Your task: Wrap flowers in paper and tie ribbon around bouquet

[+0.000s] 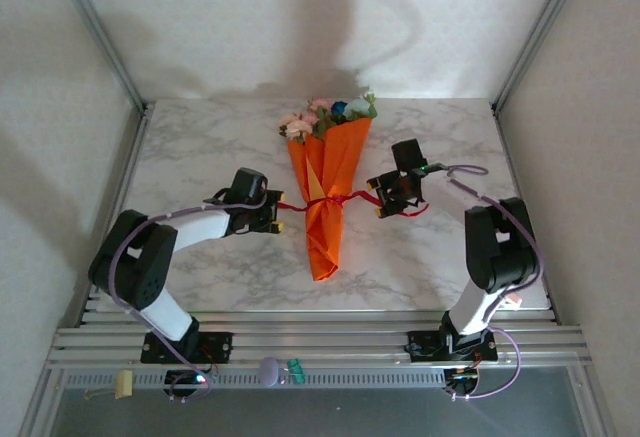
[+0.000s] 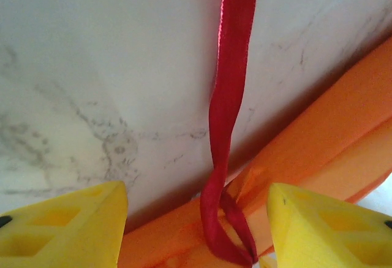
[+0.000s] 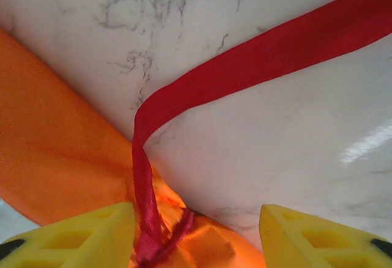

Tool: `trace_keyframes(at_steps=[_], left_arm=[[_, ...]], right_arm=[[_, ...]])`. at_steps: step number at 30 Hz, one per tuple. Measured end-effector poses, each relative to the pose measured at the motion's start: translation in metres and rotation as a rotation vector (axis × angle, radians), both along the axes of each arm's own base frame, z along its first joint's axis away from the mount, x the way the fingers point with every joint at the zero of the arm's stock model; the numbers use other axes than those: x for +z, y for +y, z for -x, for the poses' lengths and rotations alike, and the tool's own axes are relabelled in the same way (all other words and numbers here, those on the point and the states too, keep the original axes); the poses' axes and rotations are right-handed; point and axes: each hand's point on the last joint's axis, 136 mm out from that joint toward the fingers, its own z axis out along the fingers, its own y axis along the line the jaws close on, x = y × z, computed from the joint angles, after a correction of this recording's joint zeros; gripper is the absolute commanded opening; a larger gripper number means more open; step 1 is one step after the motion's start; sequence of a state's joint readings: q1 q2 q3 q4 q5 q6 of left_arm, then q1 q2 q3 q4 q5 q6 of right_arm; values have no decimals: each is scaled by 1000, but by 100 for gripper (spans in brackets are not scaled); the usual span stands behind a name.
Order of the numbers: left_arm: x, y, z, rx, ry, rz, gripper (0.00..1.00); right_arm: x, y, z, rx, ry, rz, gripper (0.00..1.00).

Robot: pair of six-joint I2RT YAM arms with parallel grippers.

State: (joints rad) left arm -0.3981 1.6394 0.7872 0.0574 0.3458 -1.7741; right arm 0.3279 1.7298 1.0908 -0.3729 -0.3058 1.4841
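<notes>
The left end effector [image 1: 276, 217] stands wide, gripping nothing; the right end effector [image 1: 381, 198] likewise; between them the bouquet [image 1: 325, 227] lies on the surface [image 1: 200, 147], ribbon [image 2: 229, 96] tied round it, a loose tail trailing toward each.

On my monitor, centre frame: bright orange paper [image 1: 322, 232], red ribbon [image 1: 352, 197], pink and blue flowers [image 1: 318, 109], grey-veined white marble table [image 1: 200, 147].
</notes>
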Motion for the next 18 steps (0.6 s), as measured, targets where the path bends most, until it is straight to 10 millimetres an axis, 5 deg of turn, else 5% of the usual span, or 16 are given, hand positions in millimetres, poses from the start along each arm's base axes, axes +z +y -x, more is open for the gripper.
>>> trace_keyframes(at_steps=[11, 15, 18], left_arm=[[-13, -20, -27, 20, -13, 72, 50], [-17, -27, -30, 22, -9, 90, 38], [-18, -31, -34, 24, -18, 106, 19]], right_arm=[[-22, 27, -19, -121, 47, -122, 54], [-35, 30, -21, -143, 77, -133, 46], [-38, 33, -20, -152, 92, -143, 26]])
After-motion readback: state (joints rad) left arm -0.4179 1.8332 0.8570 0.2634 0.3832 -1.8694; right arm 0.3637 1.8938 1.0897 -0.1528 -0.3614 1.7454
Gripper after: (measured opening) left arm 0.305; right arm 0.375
